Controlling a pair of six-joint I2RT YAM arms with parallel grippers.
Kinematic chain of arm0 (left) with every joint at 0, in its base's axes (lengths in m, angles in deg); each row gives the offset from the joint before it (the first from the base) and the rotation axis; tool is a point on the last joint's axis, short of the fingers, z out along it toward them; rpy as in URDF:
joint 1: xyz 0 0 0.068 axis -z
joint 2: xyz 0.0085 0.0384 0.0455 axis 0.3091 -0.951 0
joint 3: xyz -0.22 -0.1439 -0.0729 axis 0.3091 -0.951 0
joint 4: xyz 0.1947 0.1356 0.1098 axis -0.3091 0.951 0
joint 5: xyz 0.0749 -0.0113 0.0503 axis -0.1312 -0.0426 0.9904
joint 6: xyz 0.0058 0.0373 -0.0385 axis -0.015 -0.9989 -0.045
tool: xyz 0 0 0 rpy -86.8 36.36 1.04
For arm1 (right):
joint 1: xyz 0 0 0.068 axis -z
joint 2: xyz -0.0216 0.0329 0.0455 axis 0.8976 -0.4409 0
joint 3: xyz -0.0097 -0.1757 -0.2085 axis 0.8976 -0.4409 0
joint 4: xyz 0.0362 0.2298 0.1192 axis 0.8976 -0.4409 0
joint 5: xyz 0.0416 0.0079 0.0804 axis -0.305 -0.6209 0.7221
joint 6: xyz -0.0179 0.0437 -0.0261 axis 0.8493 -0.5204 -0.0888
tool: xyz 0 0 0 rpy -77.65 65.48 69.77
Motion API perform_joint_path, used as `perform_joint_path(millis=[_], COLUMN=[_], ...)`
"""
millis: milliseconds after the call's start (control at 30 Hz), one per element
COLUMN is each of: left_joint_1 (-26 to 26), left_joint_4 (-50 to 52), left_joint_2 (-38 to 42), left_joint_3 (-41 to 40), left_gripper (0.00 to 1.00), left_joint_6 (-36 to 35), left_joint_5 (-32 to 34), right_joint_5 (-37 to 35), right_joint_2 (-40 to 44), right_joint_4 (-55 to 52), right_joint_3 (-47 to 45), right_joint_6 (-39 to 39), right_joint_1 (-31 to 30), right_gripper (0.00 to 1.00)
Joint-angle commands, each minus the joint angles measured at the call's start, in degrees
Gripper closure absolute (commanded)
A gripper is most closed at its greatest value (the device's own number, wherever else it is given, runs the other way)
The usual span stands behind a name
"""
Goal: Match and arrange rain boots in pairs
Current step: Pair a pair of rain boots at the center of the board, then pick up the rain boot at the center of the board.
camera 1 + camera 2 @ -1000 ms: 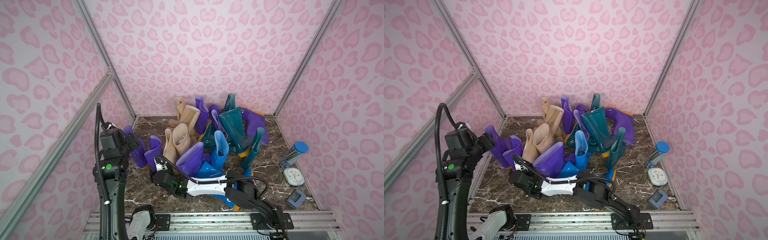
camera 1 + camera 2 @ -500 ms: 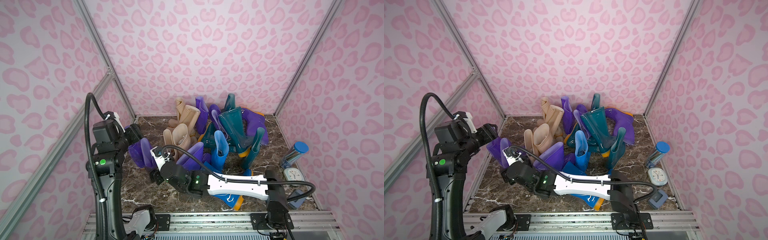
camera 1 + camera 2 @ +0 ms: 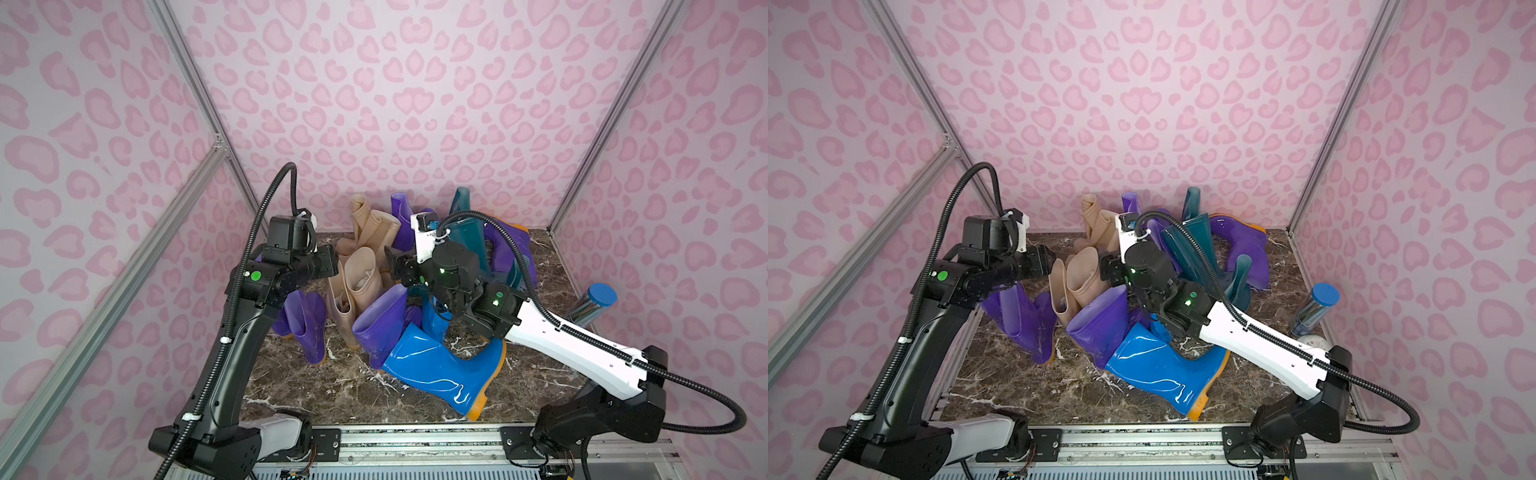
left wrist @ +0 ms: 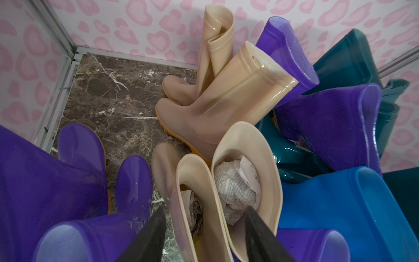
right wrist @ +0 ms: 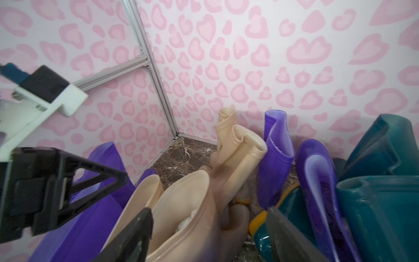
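Directly beneath the left gripper point(image 4: 205, 208), spread jaws straddling their cuffs, stand two upright beige boots point(image 4: 240, 129); the right gripper point(image 5: 208, 209), also spread, hovers beside

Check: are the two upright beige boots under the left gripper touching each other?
Touching. The left wrist view shows the wider beige boot and the narrower beige boot with their top rims pressed side by side, no floor visible between them.
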Motion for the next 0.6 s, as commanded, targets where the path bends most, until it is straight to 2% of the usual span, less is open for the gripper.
perform_joint_path(millis=[0,33,67,100,233,433,533,567], left_joint_1=[1.6,1.8,2.2,2.7,3.4,4.3,4.4,4.3], left_joint_4=[3.8,2.8,1.5,1.8,5.2,2.5,1.7,1.8], left_joint_2=[0.0,0.4,0.7,0.4,-0.5,0.4,-0.2,-0.6], left_joint_3=[1.5,0.9,0.1,0.1,-0.8,-5.0,-5.5,-5.6], left_gripper=[0.43,0.43,0.16,0.0,0.01,0.0,0.15,0.27], left_joint_6=[4.1,4.9,5.0,4.9,6.0,7.0,7.3,7.2], left_joint_5=[5.3,3.1,0.5,-0.5,2.8,1.4,2.0,2.2], right_joint_5=[6.0,6.1,6.3,7.3,9.3,12.1,12.8,13.2], right_joint_2=[-0.1,-0.4,-0.7,-1.2,-2.3,-1.8,-1.1,-0.9], right_joint_4=[-0.4,-0.2,0.0,0.1,1.2,3.4,4.4,4.6], right_joint_3=[-0.4,-0.3,-0.1,0.2,0.4,-1.6,-3.0,-3.4], right_joint_6=[-0.7,-0.3,0.0,-0.1,0.5,0.0,-0.2,-0.3], right_joint_1=[2.5,2.7,3.2,3.7,4.5,6.7,7.4,7.7], right_gripper=[0.17,0.16,0.16,0.16,0.15,0.15,0.15,0.15])
